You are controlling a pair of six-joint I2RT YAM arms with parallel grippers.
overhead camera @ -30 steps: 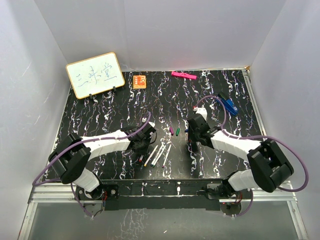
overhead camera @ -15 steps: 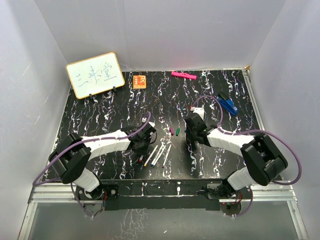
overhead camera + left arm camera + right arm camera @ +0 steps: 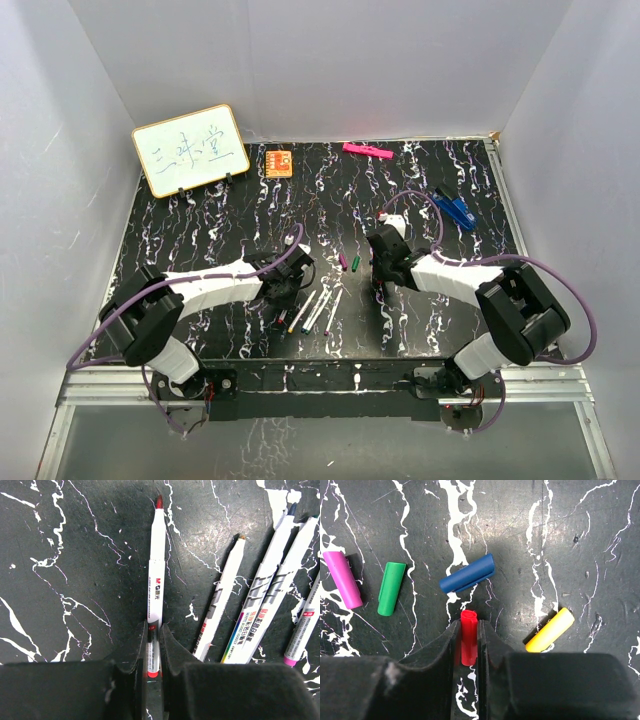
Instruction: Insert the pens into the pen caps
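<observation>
In the left wrist view my left gripper [image 3: 152,636] is shut on the rear end of the red-tipped pen [image 3: 156,575], which lies on the black marbled table and points away. Several other white pens [image 3: 265,585] lie fanned out to its right. In the right wrist view my right gripper [image 3: 468,630] is closing its jaws around the red cap [image 3: 468,622], which rests on the table. Around it lie the blue cap [image 3: 467,573], green cap [image 3: 391,588], purple cap [image 3: 342,579] and yellow cap [image 3: 550,629]. From above, the left gripper [image 3: 282,288] and right gripper [image 3: 381,268] flank the pens [image 3: 316,310].
A small whiteboard [image 3: 190,150] stands at the back left, beside an orange block [image 3: 279,162]. A flat pink bar [image 3: 366,151] lies at the back edge. Blue clip-like pieces [image 3: 455,209] sit at the right. White walls enclose the table on three sides.
My right gripper has shifted slightly left and away, and its jaws have narrowed around the red cap. The left arm and its pen have stayed where they were.
</observation>
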